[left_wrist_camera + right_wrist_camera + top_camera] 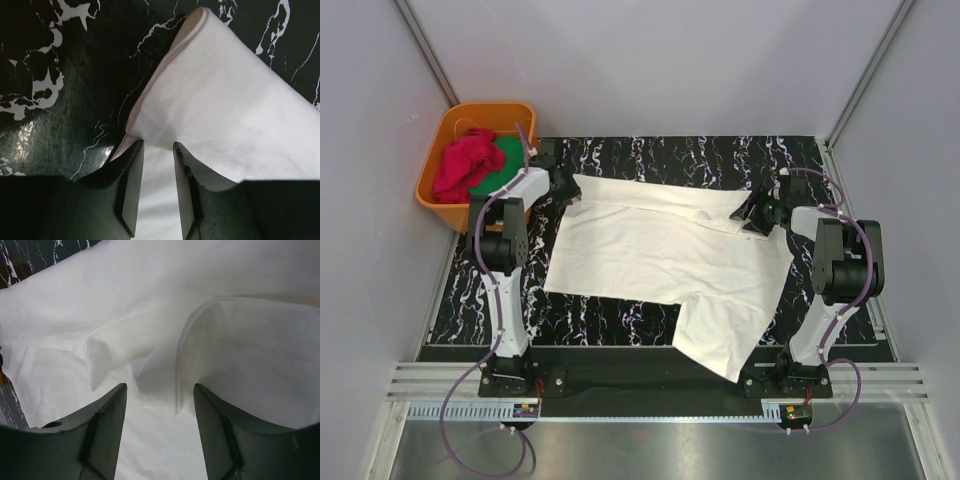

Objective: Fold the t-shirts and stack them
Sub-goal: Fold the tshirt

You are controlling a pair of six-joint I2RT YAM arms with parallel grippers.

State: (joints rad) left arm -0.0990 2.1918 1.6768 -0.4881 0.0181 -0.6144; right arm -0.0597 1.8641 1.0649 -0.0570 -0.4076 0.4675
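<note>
Cream shirt [660, 255] lies spread on table [620, 318], its far edge folded over. Left gripper [157, 145]: fingers close together astride a hemmed corner, cloth running ahead and to the right of them. Cannot tell if it pinches. Right gripper [160, 387]: fingers spread wide, a fold ridge between them, cloth beneath. Red shirt [460, 165] is bunched in tub [432, 195], out to the left gripper's left.

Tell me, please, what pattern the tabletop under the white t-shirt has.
The tabletop is black with white marble-like veining, clearest in the top external view.
</note>
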